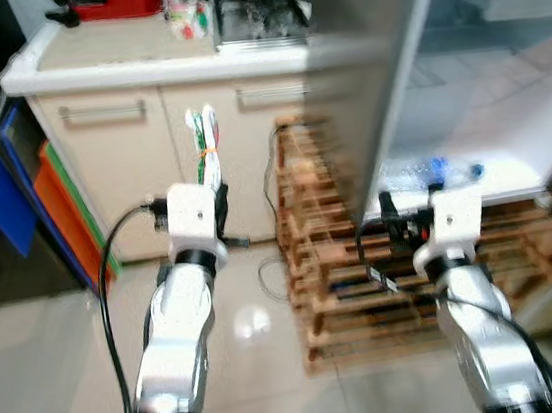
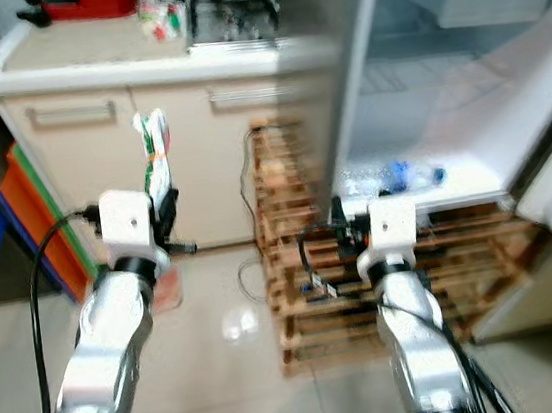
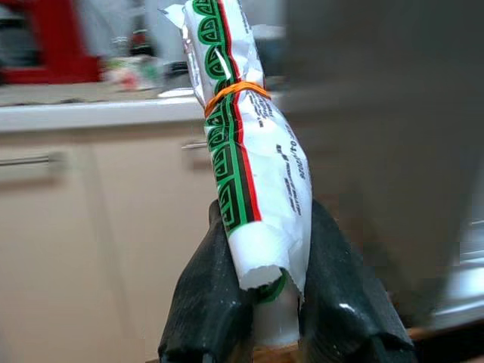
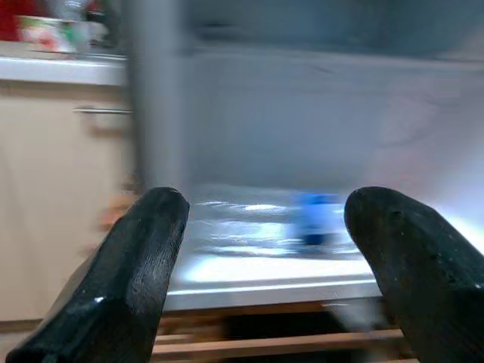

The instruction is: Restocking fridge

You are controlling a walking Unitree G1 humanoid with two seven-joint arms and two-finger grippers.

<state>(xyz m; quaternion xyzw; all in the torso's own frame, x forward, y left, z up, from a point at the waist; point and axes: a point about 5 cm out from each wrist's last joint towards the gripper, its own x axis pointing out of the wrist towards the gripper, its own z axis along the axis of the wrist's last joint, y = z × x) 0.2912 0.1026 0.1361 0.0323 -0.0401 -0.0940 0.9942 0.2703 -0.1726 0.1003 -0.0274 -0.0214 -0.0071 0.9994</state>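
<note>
White plastic packet (image 3: 253,174), banded with orange rubber, is gripped upright by the left tool (image 3: 272,302) near the fridge (image 1: 481,70), right tool (image 4: 280,249) released; its tall top could be knocked against the door edge.

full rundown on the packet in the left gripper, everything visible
The packet is a long white wrapper, plastic or foil by its sheen, rolled into a tube, with a green key-pattern border, a red stripe and small dark print. An orange rubber band cinches it near the crumpled upper end. It stands roughly upright, leaning slightly, its lower end clamped between the left gripper's two black fingers. Nothing else touches it; the cabinet front lies behind.
</note>
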